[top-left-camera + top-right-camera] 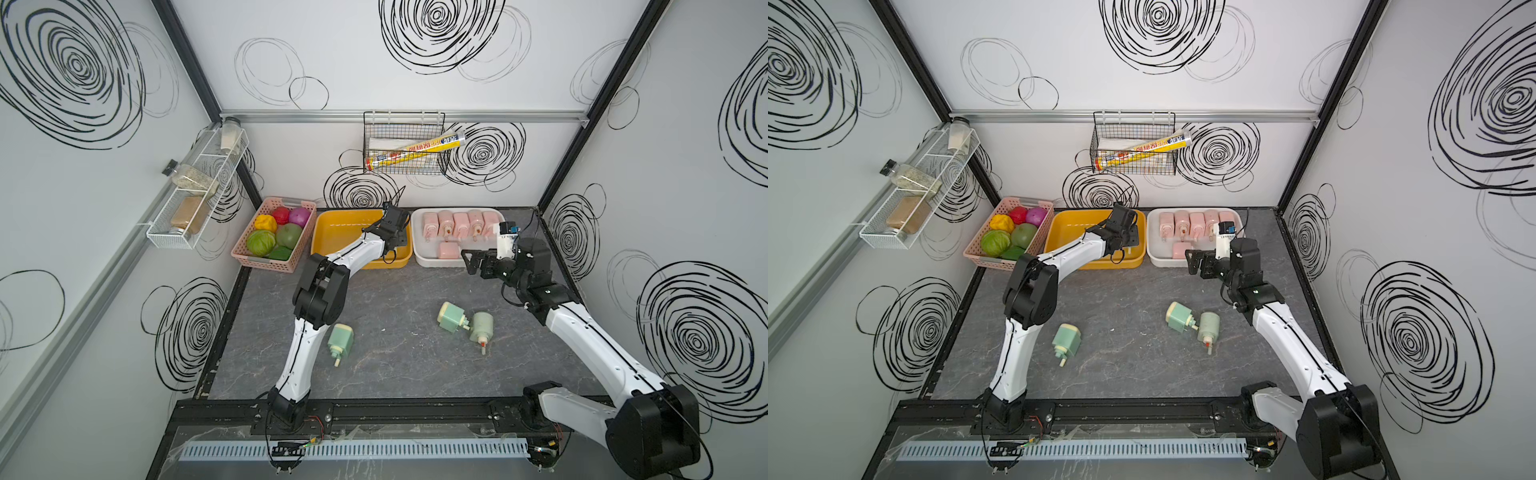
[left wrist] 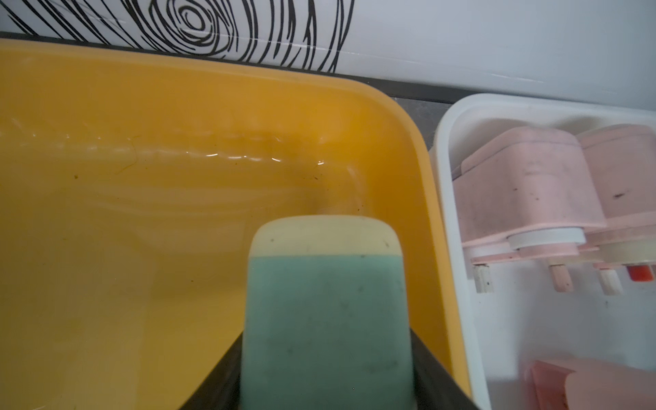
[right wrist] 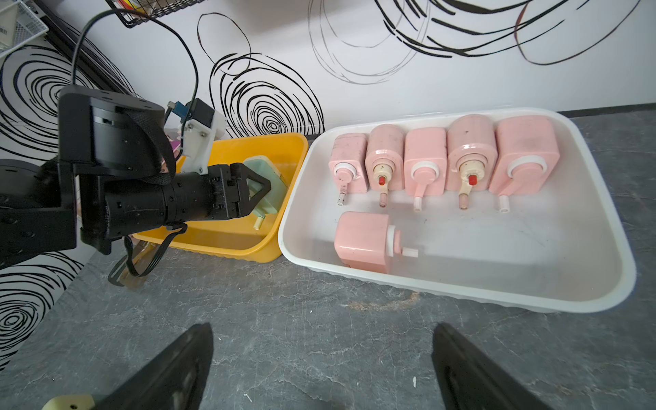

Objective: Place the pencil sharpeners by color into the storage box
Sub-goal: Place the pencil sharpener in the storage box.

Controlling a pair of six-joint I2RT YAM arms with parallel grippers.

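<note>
One mint-green boxy plastic pencil sharpener [image 2: 326,319] is clamped in my left gripper [image 3: 261,188], over the yellow plastic bin [image 2: 142,230] below; best lowered flat before I release. My right gripper [image 3: 323,332] hangs spread, empty.

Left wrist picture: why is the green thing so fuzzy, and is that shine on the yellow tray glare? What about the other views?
Left wrist view: the green sharpener sits very near the lens, so it is soft; the yellow tray wall carries a bright glare streak. Right wrist view: the wide lens bows the white tray rim; the near fingers are blurred. Both top views: evenly lit, sharp.
</note>
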